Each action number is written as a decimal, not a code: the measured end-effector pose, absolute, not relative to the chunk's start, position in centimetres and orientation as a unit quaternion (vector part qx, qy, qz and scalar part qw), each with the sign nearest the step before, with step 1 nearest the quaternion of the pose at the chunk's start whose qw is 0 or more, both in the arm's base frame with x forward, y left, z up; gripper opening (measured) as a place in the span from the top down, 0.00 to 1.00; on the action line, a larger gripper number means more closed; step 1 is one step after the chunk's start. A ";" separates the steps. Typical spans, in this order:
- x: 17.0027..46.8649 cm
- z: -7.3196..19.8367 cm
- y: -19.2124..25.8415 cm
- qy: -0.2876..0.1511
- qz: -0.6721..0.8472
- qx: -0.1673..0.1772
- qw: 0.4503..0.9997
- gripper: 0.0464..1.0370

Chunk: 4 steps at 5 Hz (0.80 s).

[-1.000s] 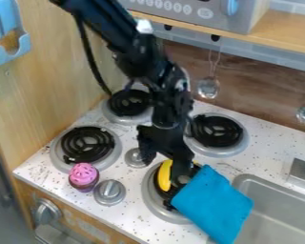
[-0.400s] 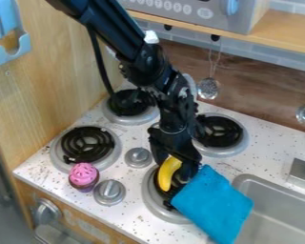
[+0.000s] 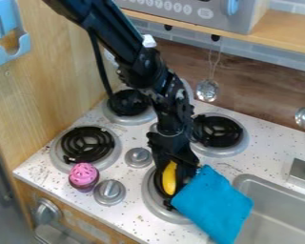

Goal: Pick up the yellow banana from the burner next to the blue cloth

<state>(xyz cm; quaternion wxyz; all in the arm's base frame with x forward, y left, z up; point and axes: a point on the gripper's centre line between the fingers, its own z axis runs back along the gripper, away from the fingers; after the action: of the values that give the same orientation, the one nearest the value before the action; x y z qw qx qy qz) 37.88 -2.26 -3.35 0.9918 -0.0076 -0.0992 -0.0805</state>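
Banana (image 3: 169, 180) has just swung from a lean toward 1 o'clock to nearly 12, so it has turned without leaving the front burner (image 3: 150, 196). The black gripper (image 3: 175, 172) is right at its upper end; whether the jaws pinch it, I cannot tell. Blue cloth (image 3: 213, 205) overlaps the burner at 4 o'clock, crowding that side; the pink-topped cupcake (image 3: 84, 175) sits clear at 9.
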 end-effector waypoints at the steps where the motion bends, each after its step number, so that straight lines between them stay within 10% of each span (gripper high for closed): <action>1: 37.8 -3.4 -1.9 -0.095 -0.085 -0.007 0.992 0.55; 4: 37.4 -3.4 1.1 -0.088 -0.044 -0.016 0.995 0.56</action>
<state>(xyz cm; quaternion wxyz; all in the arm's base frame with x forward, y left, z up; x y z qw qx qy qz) 37.36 1.14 -3.36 0.9951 -0.0156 -0.0876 -0.0438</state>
